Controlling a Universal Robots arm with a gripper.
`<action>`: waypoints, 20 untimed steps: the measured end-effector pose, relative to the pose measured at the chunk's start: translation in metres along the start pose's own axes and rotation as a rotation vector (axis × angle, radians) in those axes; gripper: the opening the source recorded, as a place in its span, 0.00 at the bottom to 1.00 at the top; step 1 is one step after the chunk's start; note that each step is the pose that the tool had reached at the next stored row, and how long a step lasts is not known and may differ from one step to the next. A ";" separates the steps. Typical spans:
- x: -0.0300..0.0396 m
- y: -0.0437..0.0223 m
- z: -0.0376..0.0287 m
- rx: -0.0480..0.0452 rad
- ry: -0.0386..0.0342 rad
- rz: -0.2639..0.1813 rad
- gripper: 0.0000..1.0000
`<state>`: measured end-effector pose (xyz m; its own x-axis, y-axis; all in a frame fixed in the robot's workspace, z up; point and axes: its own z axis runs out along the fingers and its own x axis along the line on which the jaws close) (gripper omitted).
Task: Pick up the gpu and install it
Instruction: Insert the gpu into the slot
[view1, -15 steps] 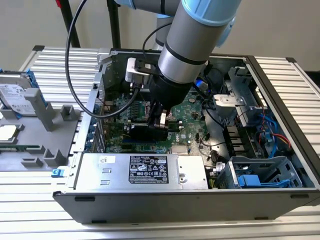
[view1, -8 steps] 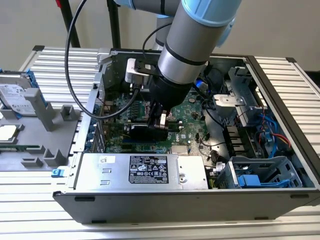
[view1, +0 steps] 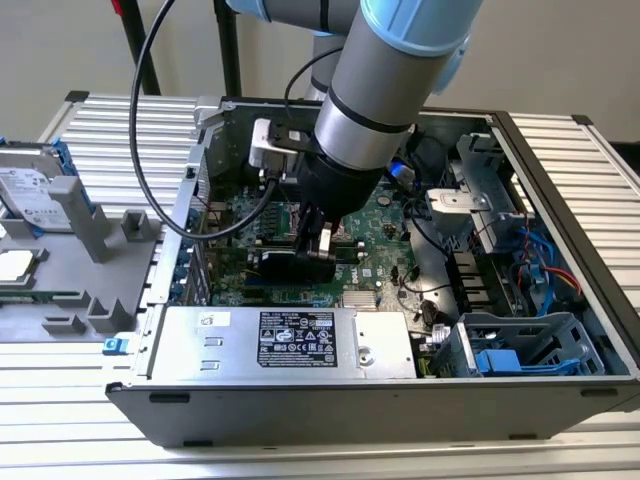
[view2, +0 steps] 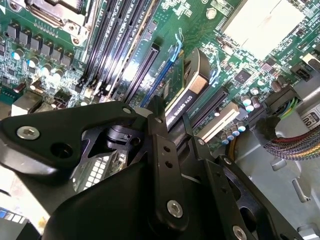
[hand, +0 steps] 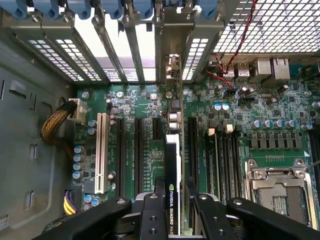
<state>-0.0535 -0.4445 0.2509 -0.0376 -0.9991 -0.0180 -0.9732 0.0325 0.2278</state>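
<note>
step: install, seating phase | hand (hand: 172, 210) clamped on gpu (hand: 172, 165), card on edge inside the PC case (view1: 560, 330), over a motherboard (hand: 235, 115) expansion slot | bracket end toward rear slot covers (hand: 150, 50) | judged: needs straight push, edge aligned to slot

White lettering on gpu (hand: 171, 190); power-supply label (view1: 296, 339) likely illegible.
</note>
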 end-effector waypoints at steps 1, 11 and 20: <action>0.0000 0.0001 0.0000 0.0000 0.0001 0.000 0.00; 0.0001 0.0005 0.0045 0.0002 -0.0005 0.000 0.00; 0.0003 -0.0005 0.0100 -0.0002 0.0003 0.000 0.00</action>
<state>-0.0553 -0.4445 0.2410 -0.0376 -0.9991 -0.0177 -0.9731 0.0326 0.2280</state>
